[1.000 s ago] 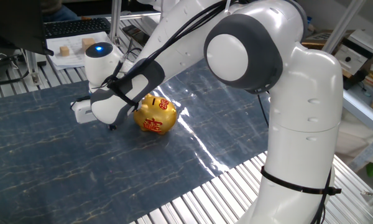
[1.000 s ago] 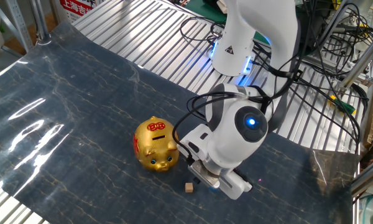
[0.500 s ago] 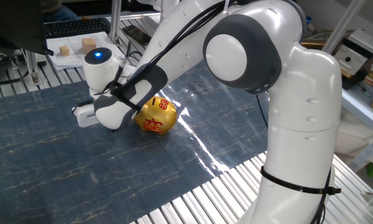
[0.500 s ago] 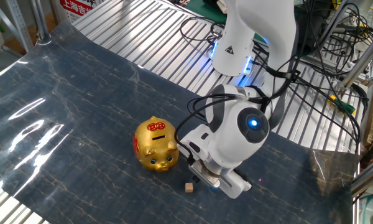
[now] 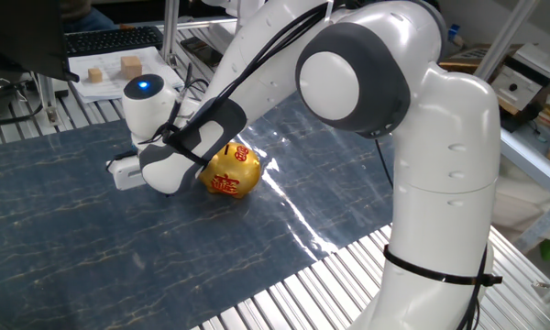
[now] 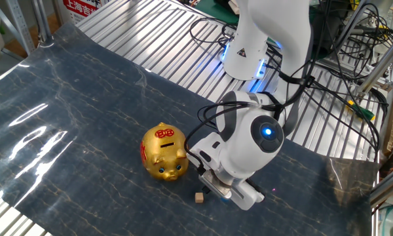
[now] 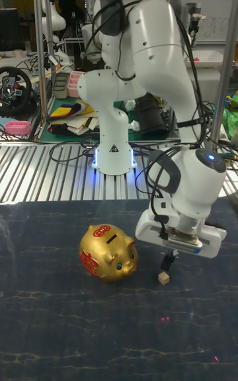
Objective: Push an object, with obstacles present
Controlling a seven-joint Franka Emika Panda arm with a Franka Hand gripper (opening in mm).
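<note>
- Little has changed since half a second ago: the arm's wrist has shifted very slightly, while the cube and the piggy bank lie as they did
- The hand (image 7: 168,262) points down at the bench (image 6: 85,111), fingertips close together just above and behind the small tan cube (image 7: 163,278); nothing sits between them
- The cube (image 6: 199,196) rests on the dark marbled mat, just beside the fingertips, whether touching I cannot tell
- The gold piggy bank (image 6: 163,153) stands upright near the cube, apart from it, snout toward the hand
- In one fixed view the wrist hides the cube; the piggy bank (image 5: 231,169) shows behind it
</note>
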